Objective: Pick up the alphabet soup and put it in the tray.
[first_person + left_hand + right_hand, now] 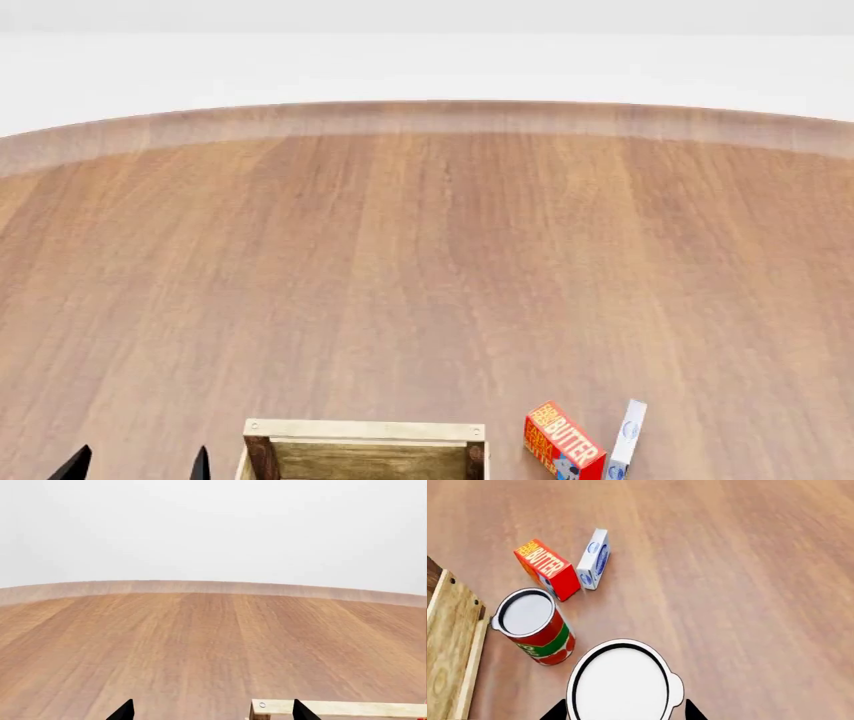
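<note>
Right wrist view: a can point(621, 682) seen from above, its pale lid ringed in black filling the near foreground, directly under the camera. Only the lid shows, so its label cannot be read; it is taken for the soup. The two dark fingertips of the right gripper point(625, 711) show at either side of the lid's near edge, one finger point(555, 712) on one flank and the other on the opposite flank. The jaws stand spread wider than the lid, bracketing the can; whether the pads touch its wall cannot be told.

Just beside the soup, apart from it, stands a red-and-green can point(537, 627), upright, lid up. Beyond that can lie a red butter box point(548, 569) and a white-and-blue box point(594, 559), side by side and nearly touching. The light-wood end rail of the tray point(450, 645) lies on the red-and-green can's other side, very close to it, all on the wooden table point(727, 580).

Head view: one end of the tray point(363, 432) at the lower edge, the butter box point(563, 441) and the white-and-blue box point(626, 438) to its right. The soup is out of this frame. Two dark tips of the left gripper point(138, 464) show left of the tray, parted with bare table between them.

Left wrist view: left gripper point(213, 711) tips apart over bare table; a tray rail point(333, 708) behind one tip.
</note>
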